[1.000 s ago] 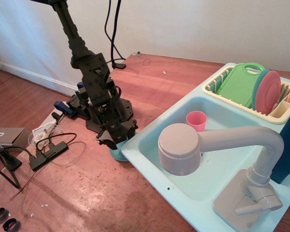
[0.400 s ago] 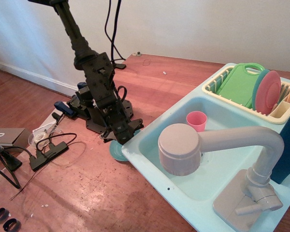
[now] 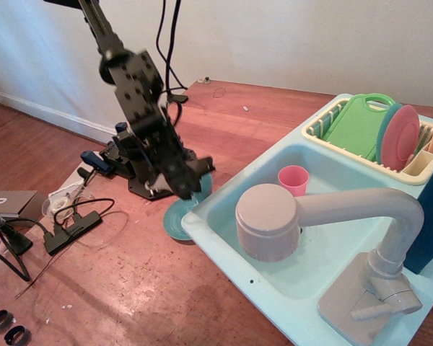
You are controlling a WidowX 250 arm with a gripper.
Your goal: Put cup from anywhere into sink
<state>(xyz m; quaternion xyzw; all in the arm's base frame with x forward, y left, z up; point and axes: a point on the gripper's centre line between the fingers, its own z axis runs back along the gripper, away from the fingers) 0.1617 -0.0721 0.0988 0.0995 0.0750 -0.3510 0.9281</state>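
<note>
My gripper [image 3: 196, 184] is blurred by motion. It hangs just above the near-left corner of the pale aqua sink [image 3: 227, 254] and is shut on the small teal-blue cup [image 3: 205, 184], of which only a sliver shows between the fingers. The cup is lifted off the flat teal saucer [image 3: 175, 223], which lies on the wooden tabletop beside the sink's left edge. The cup is level with the sink's rim, at its outer edge and outside the basin.
A pink cup [image 3: 294, 179] stands in the basin. The big grey-beige faucet [image 3: 270, 220] reaches over the basin. A cream dish rack [image 3: 325, 126] holds a green board and plates at the back right. The robot base [image 3: 141, 169] and cables [image 3: 72, 216] lie to the left.
The gripper was down at the saucer. It has risen and moved right towards the sink's rim, taking the teal cup off the saucer.
</note>
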